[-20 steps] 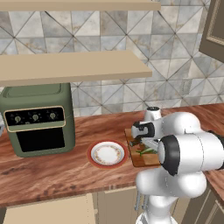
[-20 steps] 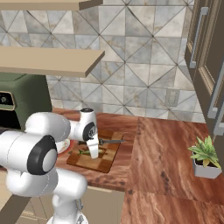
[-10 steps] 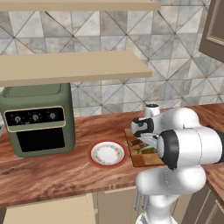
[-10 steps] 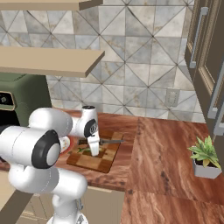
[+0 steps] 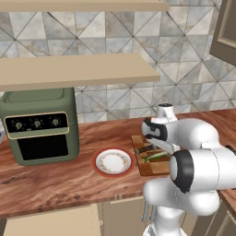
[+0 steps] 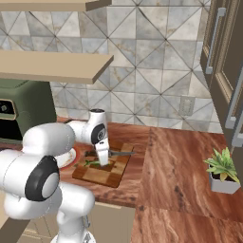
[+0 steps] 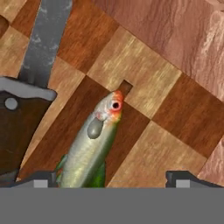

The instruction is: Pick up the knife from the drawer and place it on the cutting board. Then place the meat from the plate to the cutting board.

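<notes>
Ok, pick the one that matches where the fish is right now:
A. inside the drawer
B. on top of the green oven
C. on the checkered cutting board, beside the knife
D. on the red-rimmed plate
C: the hand view shows the fish lying on the checkered cutting board next to the knife, while the red-rimmed plate holds nothing.
</notes>
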Robot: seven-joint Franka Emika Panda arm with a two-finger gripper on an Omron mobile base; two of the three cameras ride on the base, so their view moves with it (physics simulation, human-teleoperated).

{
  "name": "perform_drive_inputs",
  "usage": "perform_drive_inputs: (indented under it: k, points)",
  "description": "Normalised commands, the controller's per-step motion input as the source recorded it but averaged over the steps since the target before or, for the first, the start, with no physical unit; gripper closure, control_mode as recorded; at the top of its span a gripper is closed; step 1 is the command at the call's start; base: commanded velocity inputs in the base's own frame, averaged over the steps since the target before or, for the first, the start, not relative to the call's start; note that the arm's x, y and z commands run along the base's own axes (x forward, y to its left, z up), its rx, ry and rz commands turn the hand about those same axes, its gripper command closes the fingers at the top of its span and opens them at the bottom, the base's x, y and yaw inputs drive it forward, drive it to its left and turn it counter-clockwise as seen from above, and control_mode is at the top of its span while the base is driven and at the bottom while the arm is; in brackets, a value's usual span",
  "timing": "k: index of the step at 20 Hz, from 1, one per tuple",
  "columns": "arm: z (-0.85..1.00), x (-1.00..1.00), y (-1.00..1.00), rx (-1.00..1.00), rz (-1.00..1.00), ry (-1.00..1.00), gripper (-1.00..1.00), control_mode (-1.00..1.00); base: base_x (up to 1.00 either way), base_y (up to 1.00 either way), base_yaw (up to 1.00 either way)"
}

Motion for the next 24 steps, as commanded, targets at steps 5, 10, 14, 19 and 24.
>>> perform_drive_inputs:
  k: [5, 10, 14, 19, 24]
  points:
    - [0.42, -0.27, 0.00, 0.00, 0.00, -0.03, -1.00, -1.00, 0.00, 0.00, 0.00]
    - [0.46, -0.53, 0.00, 0.00, 0.00, -0.06, -1.00, -1.00, 0.00, 0.00, 0.00]
    - [0.43, -0.61, 0.00, 0.00, -0.01, -0.05, -1.00, -1.00, 0.00, 0.00, 0.00]
    - [0.28, -0.57, 0.00, 0.00, -0.01, -0.07, -1.00, -1.00, 0.00, 0.00, 0.00]
    - [0.02, -0.50, 0.00, 0.00, 0.00, -0.10, -1.00, -1.00, 0.00, 0.00, 0.00]
